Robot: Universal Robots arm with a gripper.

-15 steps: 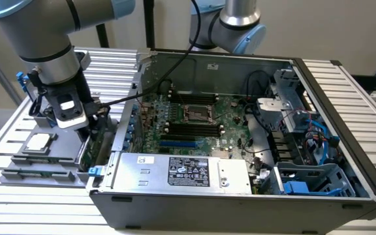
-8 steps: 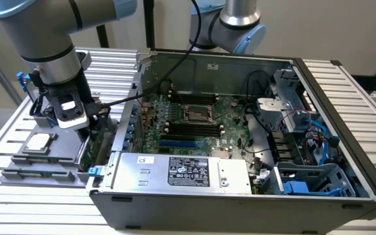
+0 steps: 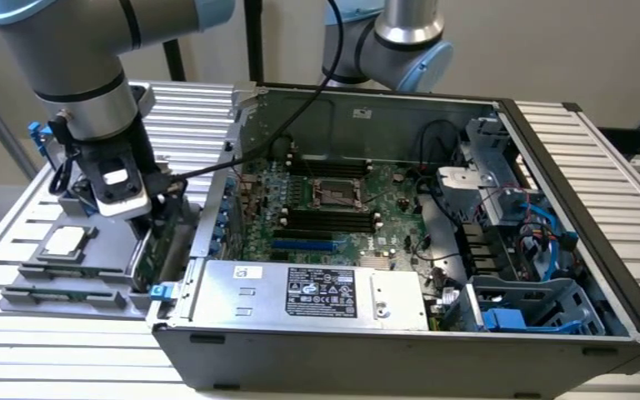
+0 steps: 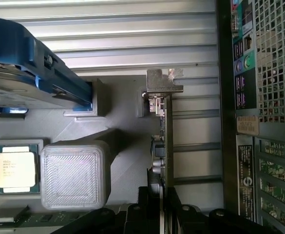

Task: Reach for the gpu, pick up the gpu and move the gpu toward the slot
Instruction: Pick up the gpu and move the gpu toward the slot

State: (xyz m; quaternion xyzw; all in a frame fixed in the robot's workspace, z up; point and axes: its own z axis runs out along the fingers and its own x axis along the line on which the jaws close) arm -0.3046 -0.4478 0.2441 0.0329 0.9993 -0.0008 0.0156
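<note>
1. Exterior view: mounted high in front of the open computer case's (image 3: pixel 387 358) near wall, angled down across it at middle range, with the grey holder tray (image 3: pixel 107 258) at the exterior view's left.
2. Wrist view: faces straight down past the gripper (image 4: pixel 161 195), close over that tray.
3. Shared: the tray, the square chip (image 3: pixel 64 242), the edge-on gpu (image 3: pixel 146 254) and the case wall.

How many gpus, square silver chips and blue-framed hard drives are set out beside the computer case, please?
gpu: 1
square silver chip: 1
blue-framed hard drive: 1
Total: 3
</note>
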